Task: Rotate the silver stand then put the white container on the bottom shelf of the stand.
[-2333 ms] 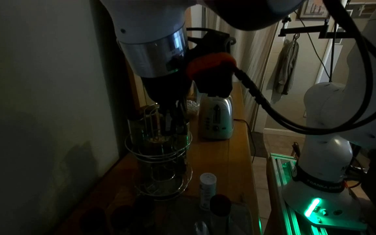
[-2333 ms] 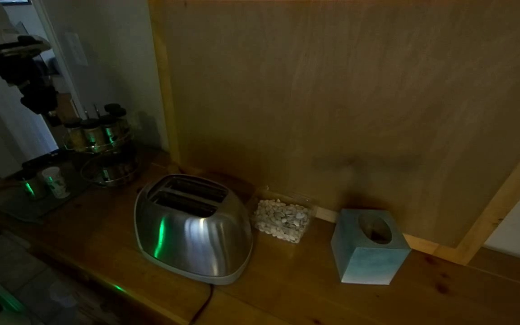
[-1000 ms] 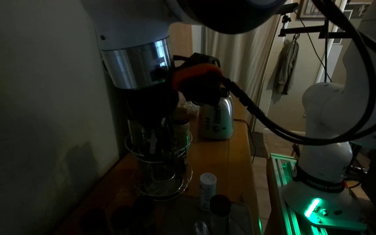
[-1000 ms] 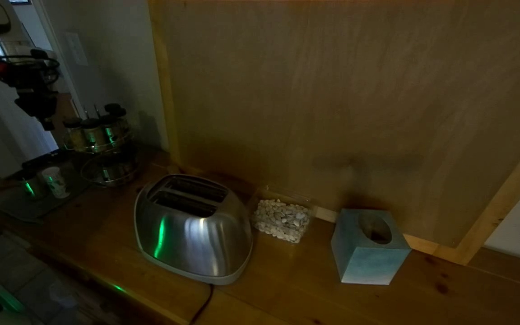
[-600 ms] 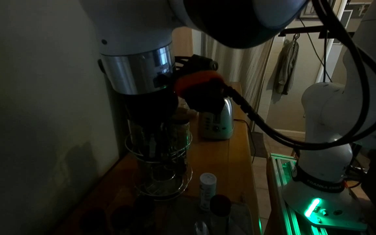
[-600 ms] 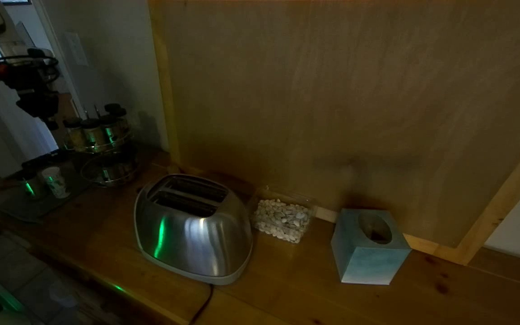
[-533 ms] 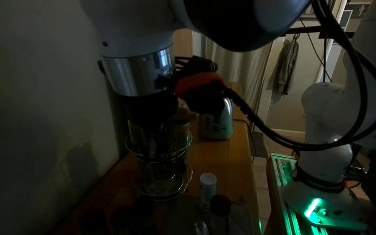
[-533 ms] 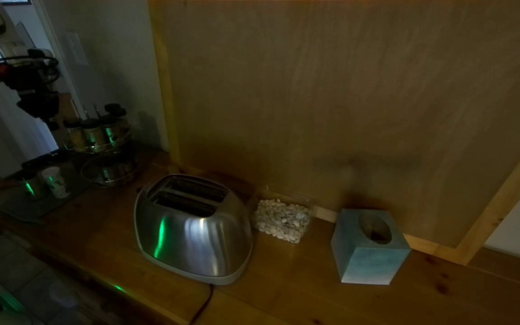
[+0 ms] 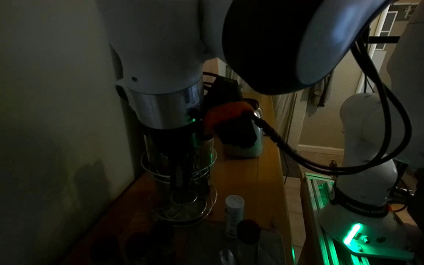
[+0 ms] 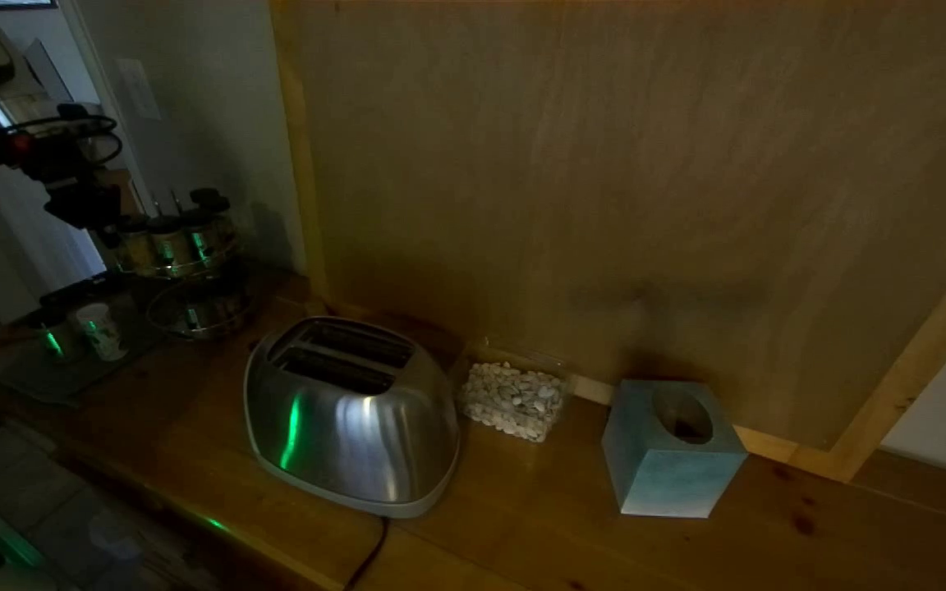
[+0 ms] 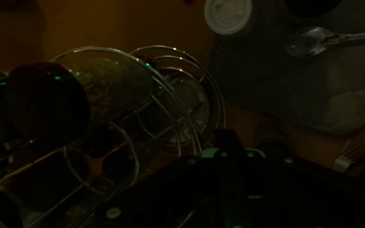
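A black robot gripper is pointing down beside a round, tiered silver wire stand, its jaws pressing together on nothing; whether it is touching the wire is not showing. Turning is seemingly being attempted, its progress unclear. In an exterior view, a small white cylindrical container is standing upright, right of the round wire bottom shelf, so placing is still waiting.

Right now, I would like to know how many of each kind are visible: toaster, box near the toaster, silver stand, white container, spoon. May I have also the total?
Toaster: 1
Boxes near it: 2, a bluish box and a clear box of white stones
Silver stand: 1
White container: 1
Spoon: 1
Total visible: 6
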{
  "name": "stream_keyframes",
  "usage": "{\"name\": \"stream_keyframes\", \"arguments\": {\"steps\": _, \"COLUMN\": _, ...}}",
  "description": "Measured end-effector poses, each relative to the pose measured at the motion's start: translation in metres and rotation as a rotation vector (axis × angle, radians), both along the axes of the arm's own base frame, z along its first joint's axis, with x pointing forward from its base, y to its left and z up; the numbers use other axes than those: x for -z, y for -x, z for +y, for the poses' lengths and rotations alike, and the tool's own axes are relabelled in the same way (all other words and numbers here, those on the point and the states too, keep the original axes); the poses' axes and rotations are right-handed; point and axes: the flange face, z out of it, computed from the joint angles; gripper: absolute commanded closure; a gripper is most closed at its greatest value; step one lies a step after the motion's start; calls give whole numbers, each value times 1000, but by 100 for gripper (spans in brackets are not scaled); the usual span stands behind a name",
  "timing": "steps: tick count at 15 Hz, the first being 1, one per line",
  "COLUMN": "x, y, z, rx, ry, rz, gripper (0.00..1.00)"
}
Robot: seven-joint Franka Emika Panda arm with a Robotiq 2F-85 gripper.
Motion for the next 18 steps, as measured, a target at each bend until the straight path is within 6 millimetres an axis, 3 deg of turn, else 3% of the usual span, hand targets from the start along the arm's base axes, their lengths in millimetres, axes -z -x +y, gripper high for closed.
{"name": "stream_keyframes", "arguments": {"steps": 18, "x": 12, "y": 21, "z": -14, "rx": -170, "ry": 143, "rz": -10, "gripper": 100}}
